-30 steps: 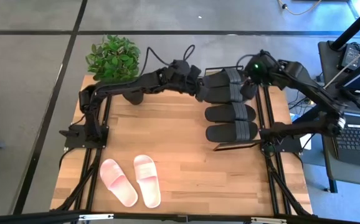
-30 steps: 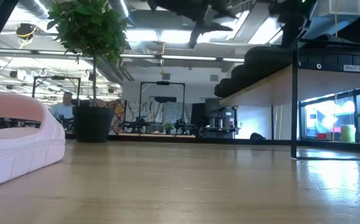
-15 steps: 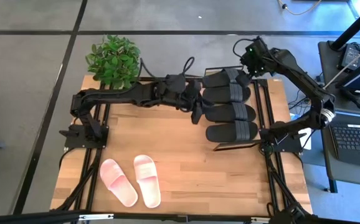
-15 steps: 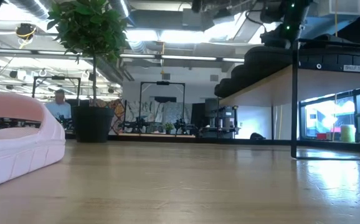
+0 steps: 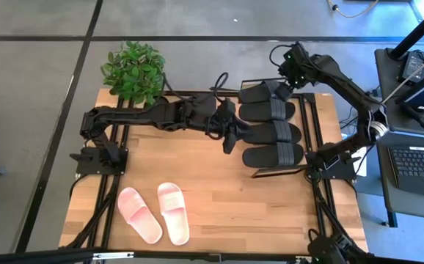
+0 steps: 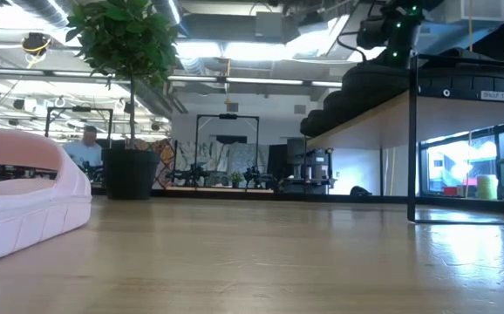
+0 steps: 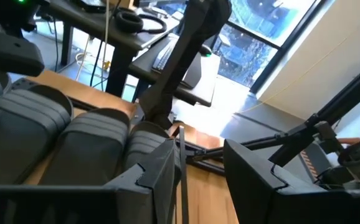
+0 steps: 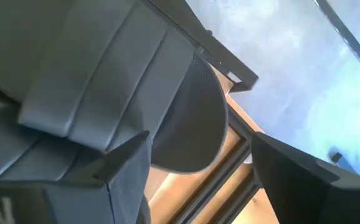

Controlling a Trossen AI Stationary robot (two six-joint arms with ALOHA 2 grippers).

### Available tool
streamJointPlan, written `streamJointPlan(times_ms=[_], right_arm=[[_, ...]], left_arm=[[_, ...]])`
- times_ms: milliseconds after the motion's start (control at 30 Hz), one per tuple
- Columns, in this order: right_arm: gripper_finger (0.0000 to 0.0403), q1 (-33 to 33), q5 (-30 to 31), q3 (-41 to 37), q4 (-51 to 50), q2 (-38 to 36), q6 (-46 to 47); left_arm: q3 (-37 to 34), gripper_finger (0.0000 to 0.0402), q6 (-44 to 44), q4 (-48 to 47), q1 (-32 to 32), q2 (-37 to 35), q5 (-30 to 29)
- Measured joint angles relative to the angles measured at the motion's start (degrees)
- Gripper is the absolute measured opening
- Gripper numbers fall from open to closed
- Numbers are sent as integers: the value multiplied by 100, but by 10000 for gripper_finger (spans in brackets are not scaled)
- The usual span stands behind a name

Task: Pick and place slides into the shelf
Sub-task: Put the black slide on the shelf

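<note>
four black slides [image 5: 271,125] sit side by side in a row on the shelf [image 5: 271,173], which stands at the right side of the table [image 5: 219,198]; straps all face up, the row running from the far edge toward the near edge of the shelf board. two pink slides [image 5: 153,213] lie on the table near its front-left corner, close together, well apart from the shelf; in the low view one pink slide [image 6: 21,205] fills the left edge and the shelf's board [image 6: 365,118] and black frame leg [image 6: 413,139] show at right with the black slides on top. left gripper [image 5: 229,139] reaches across the table to the left edge of the shelf, just beside the heel ends of the middle black slides; its fingers [image 7: 161,174] stand part open with a clear gap between them and nothing held, the black slides [image 7: 61,134] lying just beyond the tips in the left wrist view. right gripper [image 5: 289,73] hangs above the far end of the row, over the farthest black slide [image 5: 265,93]; its fingers [image 8: 124,168] are spread wide and empty, with that slide's strap and rounded end [image 8: 167,106] right below in the right wrist view. cannot tell if either gripper touches a slide. a potted plant [image 5: 133,68] stands at the table's far-left corner. a person [image 6: 86,148] shows in the room behind.
</note>
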Motion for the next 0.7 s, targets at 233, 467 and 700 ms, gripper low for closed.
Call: streamJointPlan(times_ms=[233,467,700], right_arm=[[275,-17,395,0,45,93,-13],[275,-31,395,0,-85,94,-14],[275,-31,390,0,-281,102,-12]], left_arm=[[1,128,0,-35,0,2,-4],[-1,128,-2,-61,0,2,-6],[0,128,-3,-61,0,2,-6]])
